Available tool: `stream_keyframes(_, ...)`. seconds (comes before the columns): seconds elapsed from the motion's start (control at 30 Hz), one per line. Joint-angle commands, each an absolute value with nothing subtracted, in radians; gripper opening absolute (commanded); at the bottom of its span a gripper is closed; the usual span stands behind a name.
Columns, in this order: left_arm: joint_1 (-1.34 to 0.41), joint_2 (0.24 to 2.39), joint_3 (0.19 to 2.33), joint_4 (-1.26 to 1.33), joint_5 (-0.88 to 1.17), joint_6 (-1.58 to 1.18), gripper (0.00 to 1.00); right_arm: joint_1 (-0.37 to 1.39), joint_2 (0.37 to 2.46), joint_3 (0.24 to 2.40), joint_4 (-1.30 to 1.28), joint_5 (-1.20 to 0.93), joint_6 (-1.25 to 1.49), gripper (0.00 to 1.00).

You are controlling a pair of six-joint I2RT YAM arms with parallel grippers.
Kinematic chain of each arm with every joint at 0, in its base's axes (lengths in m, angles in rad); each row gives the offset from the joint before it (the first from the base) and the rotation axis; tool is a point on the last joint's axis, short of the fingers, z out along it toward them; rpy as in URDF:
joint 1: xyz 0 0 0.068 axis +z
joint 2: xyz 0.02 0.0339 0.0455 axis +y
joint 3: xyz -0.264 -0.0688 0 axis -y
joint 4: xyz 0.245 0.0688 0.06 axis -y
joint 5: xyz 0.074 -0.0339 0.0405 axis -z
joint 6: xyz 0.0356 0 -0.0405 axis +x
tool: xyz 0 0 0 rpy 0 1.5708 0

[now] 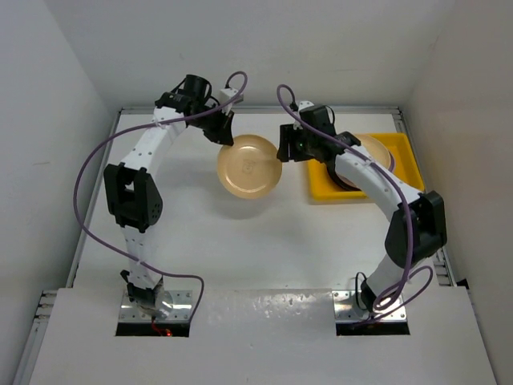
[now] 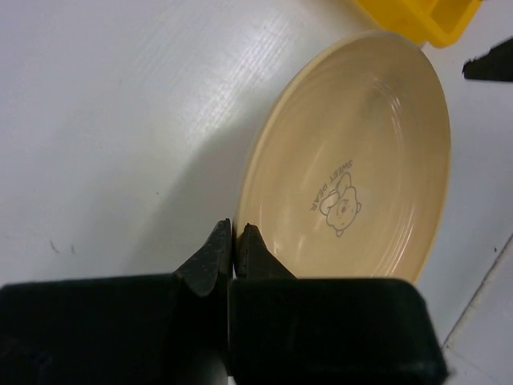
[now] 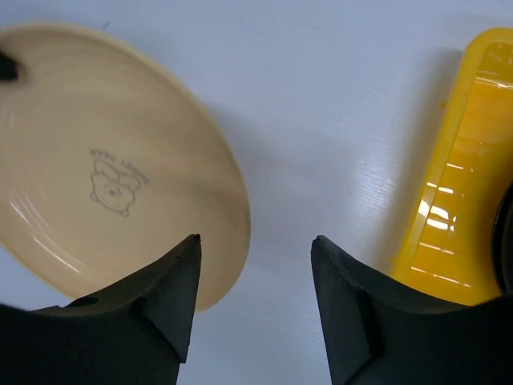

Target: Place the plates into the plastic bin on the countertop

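Pinching the rim of the pale orange plate (image 2: 353,136), the left end effector (image 2: 233,239) is clamped tight. The wrist views clearly reveal its bear print (image 2: 337,204). The right end effector (image 3: 256,245) gapes apart between the plate and the yellow bin (image 3: 469,168), which appears to hold other plates (image 1: 386,148). White tabletop (image 1: 240,241), white walls (image 1: 264,48).

Spread pincer (image 3: 256,238); pale orange plate (image 3: 104,160) left, yellow bin (image 3: 461,208) right.

- You have open countertop (image 1: 240,241) on the near side of the plate (image 1: 250,165).
- Your right gripper (image 3: 255,273), jaws apart, fills the gap between the plate and the plastic bin (image 1: 321,192).
- The right arm hides much of the bin, so it probably has little free room.
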State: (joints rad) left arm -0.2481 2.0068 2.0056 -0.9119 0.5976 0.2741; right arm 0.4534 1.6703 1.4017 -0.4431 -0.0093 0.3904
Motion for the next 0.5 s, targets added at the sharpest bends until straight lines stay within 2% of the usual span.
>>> stream_keyframes(0.0,-0.253,2.000,2.031,-0.988,0.675,0.301,0.00,0.440,1.664,1.379,-0.307,-0.025,0.477,0.52)
stream_keyframes(0.07,-0.253,2.000,2.058,-0.988,0.689,0.301,0.00,0.437,1.667,1.341,-0.266,-0.031,0.514,0.44)
stream_keyframes(0.3,-0.253,2.000,2.068,-0.988,0.733,0.291,0.00,0.425,1.706,1.298,-0.238,-0.090,0.535,0.44)
stream_keyframes(0.37,-0.253,2.009,2.068,-0.988,0.733,0.291,0.00,0.422,1.713,1.307,-0.244,-0.113,0.540,0.40)
stream_keyframes(0.4,-0.253,2.010,2.068,-0.988,0.733,0.291,0.00,0.425,1.723,1.312,-0.241,-0.115,0.545,0.29)
stream_keyframes(0.47,-0.253,2.010,2.068,-0.988,0.733,0.291,0.00,0.425,1.726,1.310,-0.242,-0.124,0.549,0.15)
